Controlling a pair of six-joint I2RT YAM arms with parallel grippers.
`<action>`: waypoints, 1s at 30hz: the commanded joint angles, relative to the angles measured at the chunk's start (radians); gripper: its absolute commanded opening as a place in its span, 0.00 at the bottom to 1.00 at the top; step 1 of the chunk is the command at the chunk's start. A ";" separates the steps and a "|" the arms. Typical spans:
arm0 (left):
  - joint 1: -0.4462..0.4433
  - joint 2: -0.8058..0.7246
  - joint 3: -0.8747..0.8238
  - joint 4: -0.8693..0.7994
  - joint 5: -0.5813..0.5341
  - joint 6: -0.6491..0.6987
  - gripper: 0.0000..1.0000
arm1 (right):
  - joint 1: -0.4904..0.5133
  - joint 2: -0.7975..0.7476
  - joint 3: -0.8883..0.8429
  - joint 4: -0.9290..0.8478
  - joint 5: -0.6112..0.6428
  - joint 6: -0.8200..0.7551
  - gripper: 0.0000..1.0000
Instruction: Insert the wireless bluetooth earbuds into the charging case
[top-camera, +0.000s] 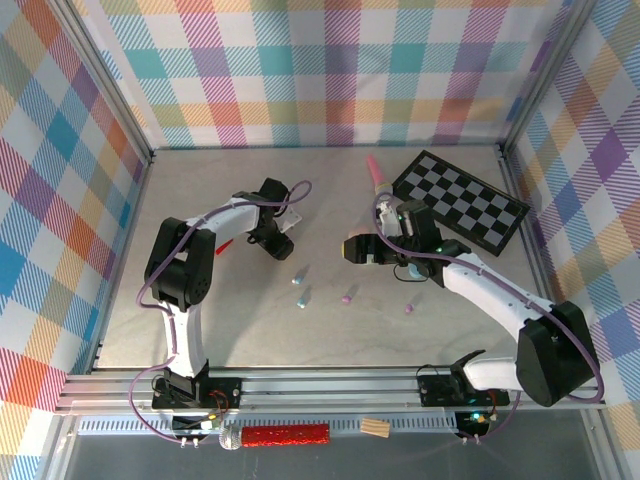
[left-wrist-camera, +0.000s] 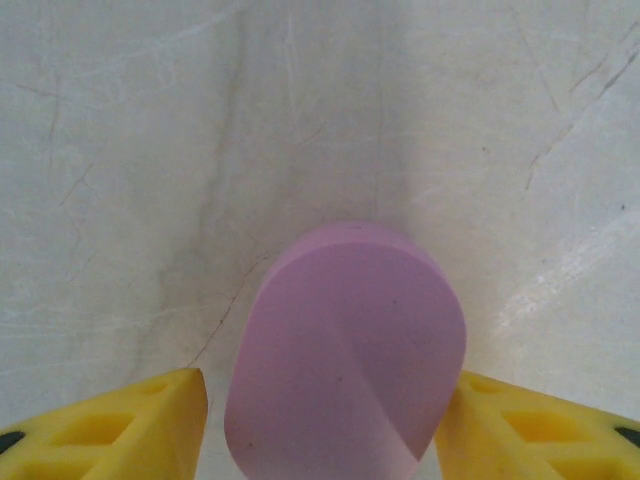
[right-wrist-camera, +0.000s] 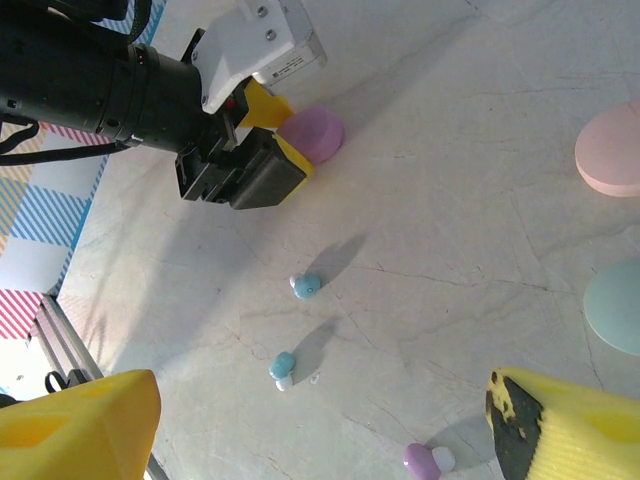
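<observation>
Left gripper (top-camera: 272, 237) jaws apart, straddling purple case (left-wrist-camera: 345, 340) on table (top-camera: 230, 320), gap one side, not clamped. Right gripper (right-wrist-camera: 322, 390) spread wide, empty. Pink case (right-wrist-camera: 610, 150) and mint case (right-wrist-camera: 615, 305) beside it. Earbuds loose on table: blue (right-wrist-camera: 307, 286), blue (right-wrist-camera: 283, 365), purple (right-wrist-camera: 420, 458), purple.

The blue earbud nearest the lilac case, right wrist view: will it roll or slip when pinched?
The blue earbud is tiny, so probably very light and easily skidded across the smooth table. Its rounded head may squirt out of a pinch. The short white end sticking out likely stops it rolling far.
</observation>
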 joint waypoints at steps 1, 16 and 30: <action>0.006 0.008 0.019 -0.027 0.032 0.007 0.56 | 0.005 0.016 0.014 0.021 -0.005 -0.026 0.84; 0.008 -0.162 -0.110 0.101 0.201 0.012 0.43 | 0.004 0.001 0.031 0.019 -0.025 0.047 0.84; -0.047 -0.532 -0.402 0.471 0.583 0.141 0.45 | -0.018 0.062 0.109 0.132 -0.316 0.301 0.83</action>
